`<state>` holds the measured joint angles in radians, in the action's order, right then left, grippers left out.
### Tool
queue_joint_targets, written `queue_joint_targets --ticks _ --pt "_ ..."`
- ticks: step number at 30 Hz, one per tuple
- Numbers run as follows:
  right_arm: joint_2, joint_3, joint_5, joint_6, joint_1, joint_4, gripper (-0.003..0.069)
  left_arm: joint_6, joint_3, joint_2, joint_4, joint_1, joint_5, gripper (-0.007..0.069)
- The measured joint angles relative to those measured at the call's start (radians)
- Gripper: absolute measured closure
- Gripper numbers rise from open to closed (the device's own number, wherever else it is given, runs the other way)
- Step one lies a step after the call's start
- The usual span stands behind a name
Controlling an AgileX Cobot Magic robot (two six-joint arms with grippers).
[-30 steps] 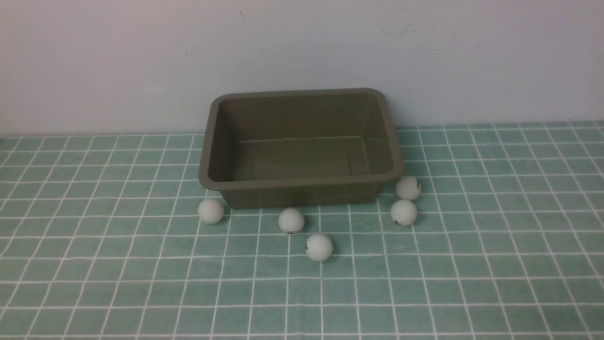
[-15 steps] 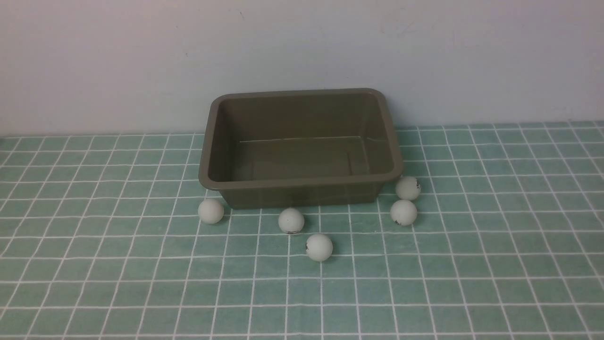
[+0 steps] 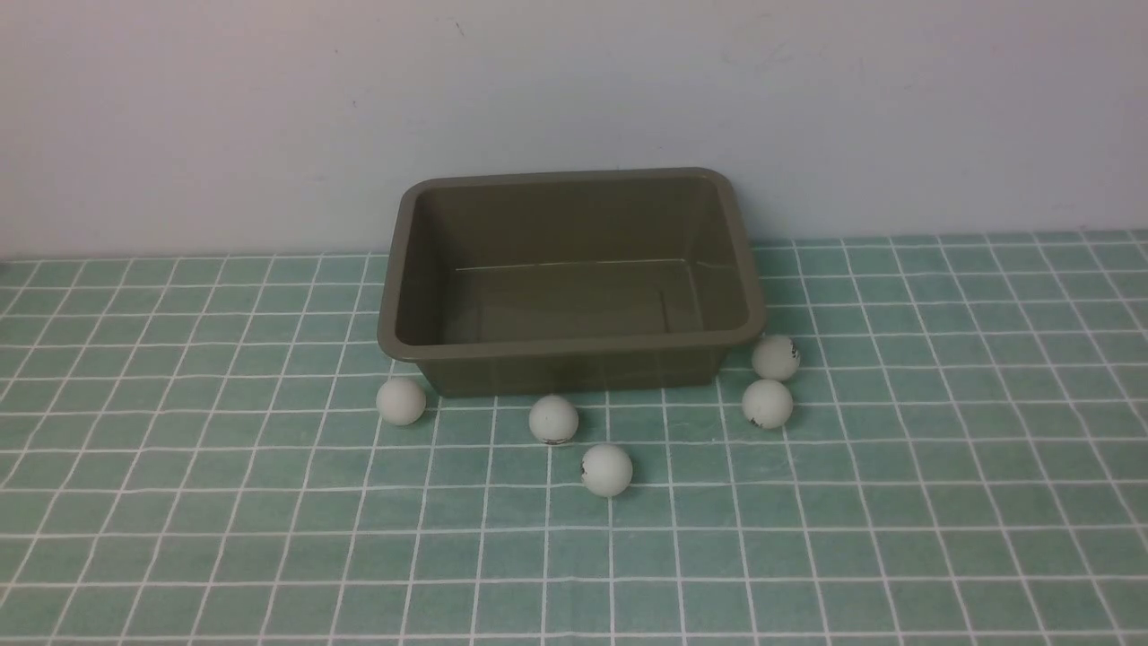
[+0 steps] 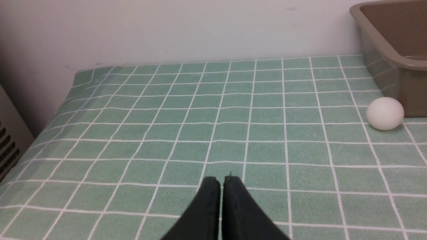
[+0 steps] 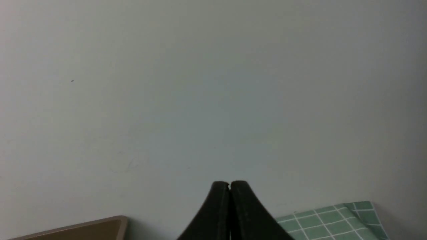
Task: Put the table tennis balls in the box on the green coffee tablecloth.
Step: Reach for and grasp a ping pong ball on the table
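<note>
Tablecloth [image 3: 897,502], teal checked fabric, lies wide and bare in front and to both sides. The olive plastic box [image 3: 574,354], round-cornered, stands empty near the wall [image 3: 269,108]. Five matte white table tennis balls [image 3: 553,419] lie along its near side. Wrist views alone show both black jaws pressed together, gripping nothing.

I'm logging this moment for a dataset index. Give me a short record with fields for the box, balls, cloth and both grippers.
cloth: teal-green with a white grid, covers the table
box: olive-brown tub, upright on the cloth, empty
balls: five, all on the cloth outside the box, along its near side and right corner
left gripper: shut, holding nothing, over bare cloth
right gripper: shut, holding nothing, facing the wall
task progress: no ball in the box yet
</note>
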<state>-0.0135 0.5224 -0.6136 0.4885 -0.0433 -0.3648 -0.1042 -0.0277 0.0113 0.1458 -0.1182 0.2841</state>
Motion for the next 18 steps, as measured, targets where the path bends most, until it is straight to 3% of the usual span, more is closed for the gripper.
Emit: queue_joint_targets --ticks 12,18 --pt "0.000 0.000 0.115 -0.469 0.000 0.444 0.0676 0.000 0.000 0.000 0.000 0.000 0.000 0.0629" --pt "0.000 0.000 0.063 -0.562 0.000 0.623 0.0676 0.000 0.000 0.000 0.000 0.000 0.000 0.0629"
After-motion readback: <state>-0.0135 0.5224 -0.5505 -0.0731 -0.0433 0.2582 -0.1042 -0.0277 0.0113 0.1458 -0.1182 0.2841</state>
